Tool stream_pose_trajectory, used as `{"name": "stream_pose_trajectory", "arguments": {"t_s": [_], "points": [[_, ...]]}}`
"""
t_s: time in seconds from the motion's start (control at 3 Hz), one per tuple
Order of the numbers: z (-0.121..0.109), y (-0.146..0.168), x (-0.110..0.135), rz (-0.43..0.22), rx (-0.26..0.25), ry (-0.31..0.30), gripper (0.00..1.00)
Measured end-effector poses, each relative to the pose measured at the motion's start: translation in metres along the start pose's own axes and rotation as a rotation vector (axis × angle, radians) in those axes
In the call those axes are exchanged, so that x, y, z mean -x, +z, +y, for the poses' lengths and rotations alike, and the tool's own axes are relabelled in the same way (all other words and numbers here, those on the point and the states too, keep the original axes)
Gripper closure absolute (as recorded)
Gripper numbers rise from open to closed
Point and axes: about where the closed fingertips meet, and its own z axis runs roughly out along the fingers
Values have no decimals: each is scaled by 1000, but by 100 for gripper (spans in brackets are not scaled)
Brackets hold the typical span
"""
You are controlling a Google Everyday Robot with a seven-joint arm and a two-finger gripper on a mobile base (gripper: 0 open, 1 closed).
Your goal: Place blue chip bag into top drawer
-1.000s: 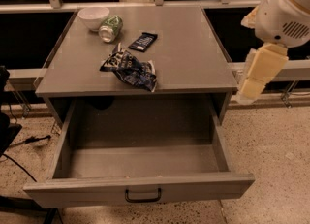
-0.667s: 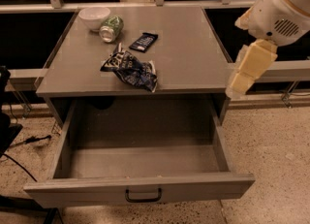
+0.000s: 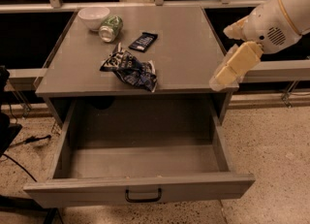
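Top drawer (image 3: 193, 188) stands pulled out below the grey surface (image 3: 189, 48); black handle (image 3: 143, 196) sits at the centre of its front. Blue chip bag (image 3: 130, 69) lies crumpled on the surface, left of centre, near the front edge. Behind it: dark bar wrapper (image 3: 144, 41), green can (image 3: 111, 28) on its side, white bowl (image 3: 94, 17) just beside the can. End effector (image 3: 218, 80) hangs at the surface's front right corner, well apart from the bag.

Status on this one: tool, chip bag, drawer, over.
Tool at tabletop's right front corner, apart from blue chip bag. Bag lies near tabletop's front edge. Top drawer open below. Bar wrapper, can, bowl behind bag, not between.
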Motion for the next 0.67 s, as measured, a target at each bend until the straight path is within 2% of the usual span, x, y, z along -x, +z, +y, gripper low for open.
{"name": "stream_pose_trajectory", "arguments": {"t_s": [0.33, 0.67], "points": [[3, -1, 4, 5, 1, -7, 0], [2, -1, -2, 27, -21, 10, 0]]}}
